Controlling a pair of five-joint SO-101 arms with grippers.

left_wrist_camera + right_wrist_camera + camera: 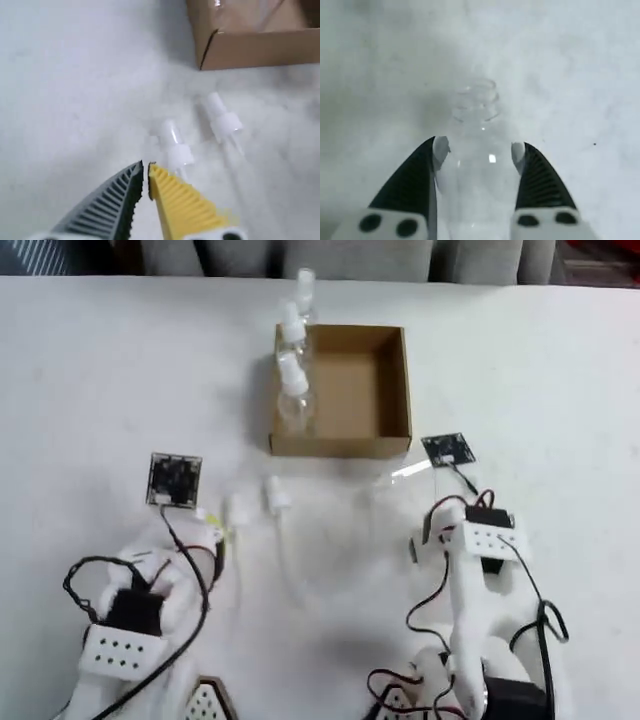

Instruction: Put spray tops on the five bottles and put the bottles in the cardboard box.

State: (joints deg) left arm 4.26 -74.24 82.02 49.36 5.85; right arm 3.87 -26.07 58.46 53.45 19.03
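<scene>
The cardboard box (390, 390) stands open at the middle back of the table. Three clear bottles with white spray tops line its left wall (295, 390) (291, 325) (305, 288); I cannot tell whether they are inside. Two loose spray tops lie in front of the box (175, 145) (222, 120). My left gripper (145, 172) is shut and empty, its tips just short of the nearer spray top (237, 508). My right gripper (479, 150) is shut on a clear uncapped bottle (475, 102), whose open neck points away from the wrist.
The box's near corner (240, 47) lies beyond the spray tops. Both arms (130, 620) (470, 570) sit at the front of the table with loose cables. Dotted parts of the arms lie at the front edge.
</scene>
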